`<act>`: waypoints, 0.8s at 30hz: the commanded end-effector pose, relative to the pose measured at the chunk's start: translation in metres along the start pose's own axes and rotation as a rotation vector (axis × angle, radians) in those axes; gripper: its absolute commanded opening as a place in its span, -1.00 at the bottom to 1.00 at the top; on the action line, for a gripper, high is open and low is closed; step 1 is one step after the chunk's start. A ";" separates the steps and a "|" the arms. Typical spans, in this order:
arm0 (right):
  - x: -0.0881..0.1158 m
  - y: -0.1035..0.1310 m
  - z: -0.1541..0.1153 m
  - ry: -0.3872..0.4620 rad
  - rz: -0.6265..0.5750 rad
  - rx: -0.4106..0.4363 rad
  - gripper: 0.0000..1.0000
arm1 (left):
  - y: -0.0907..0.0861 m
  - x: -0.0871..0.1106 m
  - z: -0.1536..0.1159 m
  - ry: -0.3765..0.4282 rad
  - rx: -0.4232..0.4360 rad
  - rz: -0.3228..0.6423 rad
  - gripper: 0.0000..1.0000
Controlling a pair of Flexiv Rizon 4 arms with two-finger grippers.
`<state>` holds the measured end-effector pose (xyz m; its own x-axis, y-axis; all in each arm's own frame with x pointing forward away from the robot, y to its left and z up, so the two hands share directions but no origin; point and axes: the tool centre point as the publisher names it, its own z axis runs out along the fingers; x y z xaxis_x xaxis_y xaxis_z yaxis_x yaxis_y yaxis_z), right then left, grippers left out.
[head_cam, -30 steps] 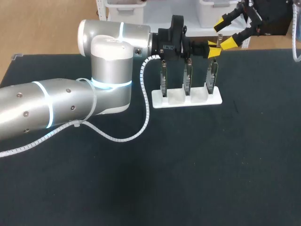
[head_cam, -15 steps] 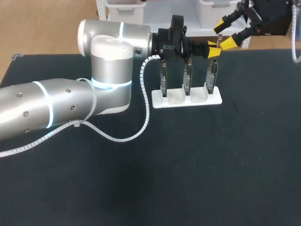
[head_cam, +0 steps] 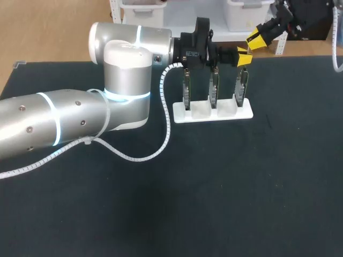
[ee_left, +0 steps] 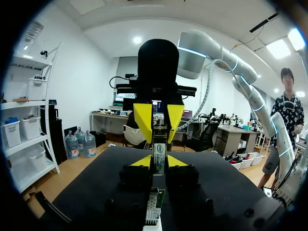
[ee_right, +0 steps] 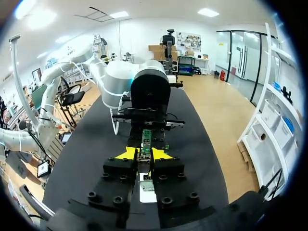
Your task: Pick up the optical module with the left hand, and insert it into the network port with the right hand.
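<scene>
1. Since half a second ago, the right gripper (head_cam: 252,42) has drawn its spread fingers together; the left arm and the rack have not shifted.
2. Right gripper: at the table's far edge, above and beyond the rack's right end. Its fingers are clamped on the upper end of the module (ee_left: 159,156), one from each side.
3. Left gripper (head_cam: 245,58): reaches level across the rack tops from the left, with its yellow tips pressed on either side of the module's lower part.
4. Module: held in the air between the two facing grippers, standing about upright across the left one's fingers, clear of the table (head_cam: 241,187).
5. Rack (head_cam: 211,114): white, near the far edge, with three network port boards standing upright in its slots.
</scene>
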<state>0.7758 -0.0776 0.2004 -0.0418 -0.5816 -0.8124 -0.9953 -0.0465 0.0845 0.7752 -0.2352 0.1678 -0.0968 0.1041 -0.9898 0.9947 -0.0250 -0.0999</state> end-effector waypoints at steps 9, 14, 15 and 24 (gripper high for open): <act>0.001 0.001 -0.001 -0.004 0.005 0.004 -1.00 | 0.002 -0.001 0.000 0.005 -0.001 -0.003 1.00; 0.001 0.001 -0.002 -0.008 0.005 0.007 -1.00 | 0.002 -0.001 0.000 0.005 -0.001 -0.003 1.00; 0.001 0.001 -0.003 -0.008 0.005 0.008 -1.00 | 0.002 -0.001 0.000 0.005 -0.001 -0.003 1.00; 0.005 0.000 -0.006 -0.012 0.015 0.018 -1.00 | 0.003 -0.004 0.000 0.008 0.000 0.003 1.00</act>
<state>0.7782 -0.0840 0.2007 -0.0565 -0.5752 -0.8160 -0.9957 -0.0280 0.0886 0.7763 -0.2347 0.1691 -0.0931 0.1050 -0.9901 0.9951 -0.0226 -0.0960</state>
